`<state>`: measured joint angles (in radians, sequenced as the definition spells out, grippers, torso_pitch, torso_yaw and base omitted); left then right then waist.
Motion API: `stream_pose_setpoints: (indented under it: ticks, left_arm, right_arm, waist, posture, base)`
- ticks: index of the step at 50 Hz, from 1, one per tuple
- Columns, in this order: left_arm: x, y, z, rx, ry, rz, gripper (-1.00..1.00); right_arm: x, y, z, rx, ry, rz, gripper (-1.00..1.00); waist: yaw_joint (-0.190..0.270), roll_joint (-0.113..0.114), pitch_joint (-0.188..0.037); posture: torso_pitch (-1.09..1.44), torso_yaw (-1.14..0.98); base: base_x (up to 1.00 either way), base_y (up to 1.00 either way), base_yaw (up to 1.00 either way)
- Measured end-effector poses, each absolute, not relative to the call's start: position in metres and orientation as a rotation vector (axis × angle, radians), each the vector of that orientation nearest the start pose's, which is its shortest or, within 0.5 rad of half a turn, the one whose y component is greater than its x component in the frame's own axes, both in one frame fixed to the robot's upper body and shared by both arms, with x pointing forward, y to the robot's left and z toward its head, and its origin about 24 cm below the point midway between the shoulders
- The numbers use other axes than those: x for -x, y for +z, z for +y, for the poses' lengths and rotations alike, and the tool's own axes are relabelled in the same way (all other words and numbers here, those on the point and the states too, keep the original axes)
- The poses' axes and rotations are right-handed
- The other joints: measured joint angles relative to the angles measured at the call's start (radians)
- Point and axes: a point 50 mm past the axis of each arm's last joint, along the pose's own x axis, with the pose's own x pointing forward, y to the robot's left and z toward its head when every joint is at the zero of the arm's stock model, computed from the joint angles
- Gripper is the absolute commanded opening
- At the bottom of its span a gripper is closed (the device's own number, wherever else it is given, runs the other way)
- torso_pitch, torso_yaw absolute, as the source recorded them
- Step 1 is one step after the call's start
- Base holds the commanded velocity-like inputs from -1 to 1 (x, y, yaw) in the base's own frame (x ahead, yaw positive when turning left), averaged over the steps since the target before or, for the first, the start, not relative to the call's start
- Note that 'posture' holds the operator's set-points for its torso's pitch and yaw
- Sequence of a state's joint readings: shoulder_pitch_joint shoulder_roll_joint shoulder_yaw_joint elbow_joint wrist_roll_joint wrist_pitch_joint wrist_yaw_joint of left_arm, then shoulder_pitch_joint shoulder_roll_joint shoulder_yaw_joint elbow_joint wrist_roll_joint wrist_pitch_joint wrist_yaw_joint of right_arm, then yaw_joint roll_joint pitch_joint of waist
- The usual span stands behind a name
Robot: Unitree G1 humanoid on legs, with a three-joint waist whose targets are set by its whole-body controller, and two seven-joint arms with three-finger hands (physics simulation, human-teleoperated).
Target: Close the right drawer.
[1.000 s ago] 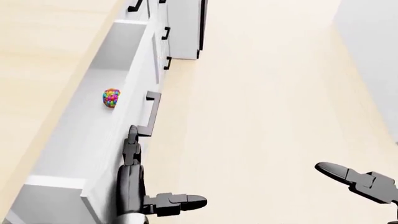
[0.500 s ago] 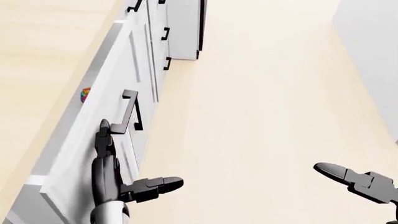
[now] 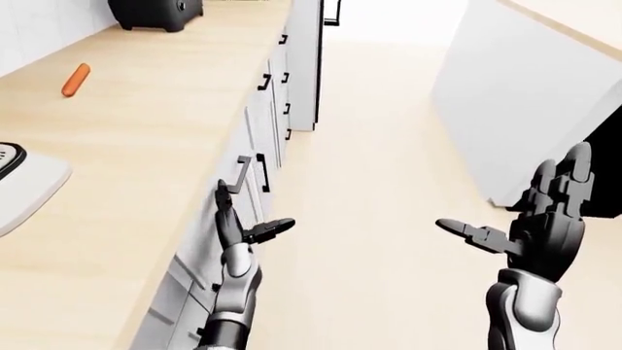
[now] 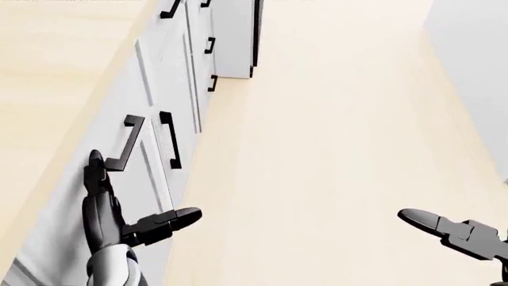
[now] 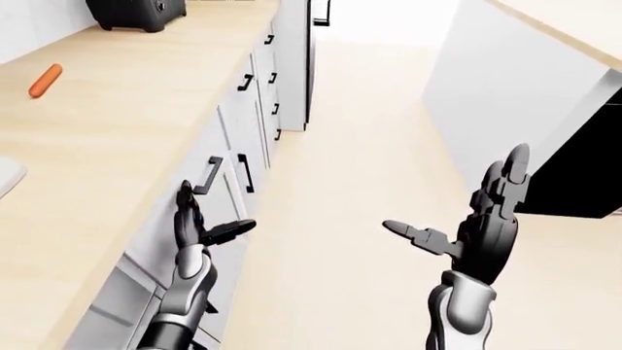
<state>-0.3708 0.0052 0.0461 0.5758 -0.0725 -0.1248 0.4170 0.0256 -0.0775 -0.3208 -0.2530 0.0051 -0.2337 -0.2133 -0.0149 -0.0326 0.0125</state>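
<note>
The white drawer front (image 4: 119, 179) with its black bar handle (image 4: 127, 143) lies flush with the cabinet row under the wooden counter, at the left of the head view. My left hand (image 4: 119, 220) is open, its fingers flat against the drawer face just below the handle; it also shows in the left-eye view (image 3: 236, 227). My right hand (image 3: 545, 211) is open and empty, held up over the floor at the right, apart from the cabinets.
A wooden counter (image 3: 126, 146) runs along the left with an orange carrot (image 3: 75, 79), a black appliance (image 3: 155, 11) and a white board edge (image 3: 24, 189). More cabinet doors with black handles (image 4: 210, 44) continue upward. A white island (image 3: 525, 87) stands at the right.
The drawer has slid shut: its open inside and the colourful ball in it no longer show. My left hand moved left with the drawer front. The right hand barely moved.
</note>
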Motion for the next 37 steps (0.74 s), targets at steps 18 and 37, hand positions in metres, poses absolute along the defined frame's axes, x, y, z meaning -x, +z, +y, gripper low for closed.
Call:
stream_pose_setpoints:
  ticks: [18, 37]
  left_arm:
    - [-0.315, 0.021, 0.18, 0.085, 0.479, 0.101, 1.0]
    - [-0.315, 0.022, 0.183, 0.092, 0.491, 0.102, 1.0]
  right_arm:
    - [-0.22, 0.12, -0.243, 0.104, -0.506, -0.487, 1.0]
    - [-0.22, 0.122, -0.242, 0.106, -0.508, -0.484, 1.0]
  waist:
    - [-0.003, 0.005, -0.001]
    - [-0.007, 0.005, 0.001]
  posture:
    - [0.0, 0.0]
    - [0.0, 0.0]
  base:
    - [0.0, 0.0, 0.0]
    - [0.0, 0.0, 0.0]
